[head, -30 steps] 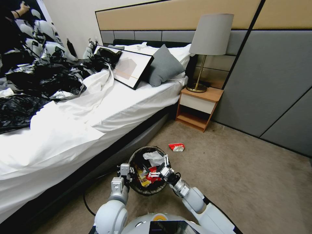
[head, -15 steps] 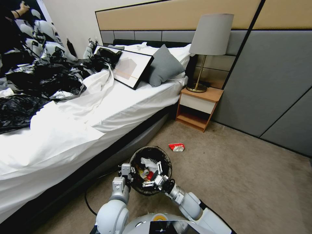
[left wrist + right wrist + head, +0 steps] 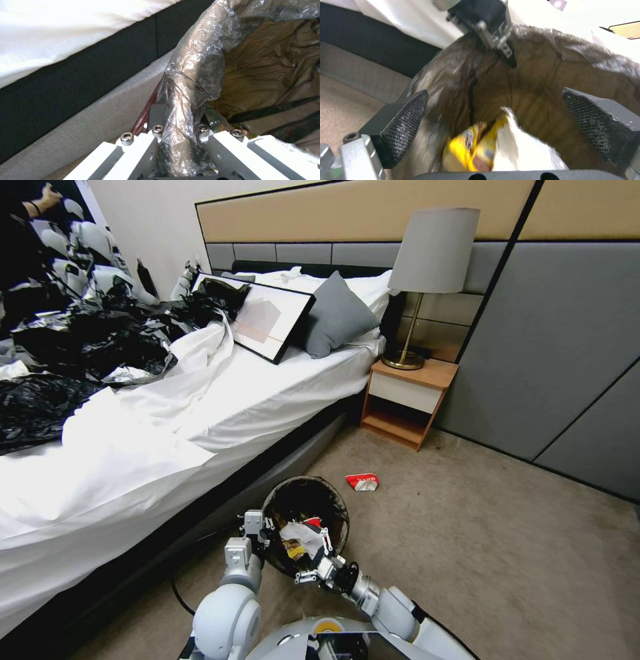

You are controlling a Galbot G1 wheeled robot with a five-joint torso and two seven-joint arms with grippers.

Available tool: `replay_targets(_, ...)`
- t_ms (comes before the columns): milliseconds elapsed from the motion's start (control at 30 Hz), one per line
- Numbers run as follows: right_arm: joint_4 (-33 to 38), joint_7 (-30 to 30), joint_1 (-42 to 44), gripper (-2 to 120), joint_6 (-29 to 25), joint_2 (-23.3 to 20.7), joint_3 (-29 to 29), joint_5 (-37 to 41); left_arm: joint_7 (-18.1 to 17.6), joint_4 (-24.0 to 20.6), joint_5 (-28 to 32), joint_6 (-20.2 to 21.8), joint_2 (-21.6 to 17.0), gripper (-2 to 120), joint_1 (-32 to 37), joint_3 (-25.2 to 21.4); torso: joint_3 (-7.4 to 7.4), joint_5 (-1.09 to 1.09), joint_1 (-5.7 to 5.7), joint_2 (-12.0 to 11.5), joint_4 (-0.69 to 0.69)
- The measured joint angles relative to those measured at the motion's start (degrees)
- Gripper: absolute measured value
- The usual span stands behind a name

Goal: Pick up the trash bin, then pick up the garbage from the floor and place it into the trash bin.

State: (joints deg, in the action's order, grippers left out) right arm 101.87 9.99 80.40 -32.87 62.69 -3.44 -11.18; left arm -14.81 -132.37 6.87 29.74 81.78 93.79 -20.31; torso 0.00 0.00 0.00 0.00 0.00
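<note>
Trash bin (image 3: 305,499) is held tilted, low centre of the head view, its bagged rim clamped by the left pincer (image 3: 255,527); the right pincer (image 3: 312,561) is spread wide at its mouth, above yellow wrappers (image 3: 470,147).

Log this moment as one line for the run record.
left gripper: shut on trash bin rim | right gripper: open, empty, at bin's near edge | bin: holds wrappers and paper | floor: one red wrapper left

A bed (image 3: 200,400) with grey pillow (image 3: 337,317), a lamp (image 3: 430,267) on a nightstand (image 3: 410,393), perhaps black plastic sheeting (image 3: 73,347).
</note>
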Motion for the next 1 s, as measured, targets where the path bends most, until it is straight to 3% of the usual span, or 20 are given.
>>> replay_targets(567,-0.57,-0.04,3.58,100,-1.87,-1.97,2.68,0.87,-1.49,-1.08,4.39,2.04,-0.48,0,-1.33,-1.95,0.0,0.0,0.0,0.0,0.0)
replay_targets(1000,3.6,-0.48,2.66,100,-1.79,0.29,5.05,3.92,-1.55,0.58,3.83,1.54,-0.63,0,-0.58,-1.84,0.0,-0.01,0.0,0.0,0.01)
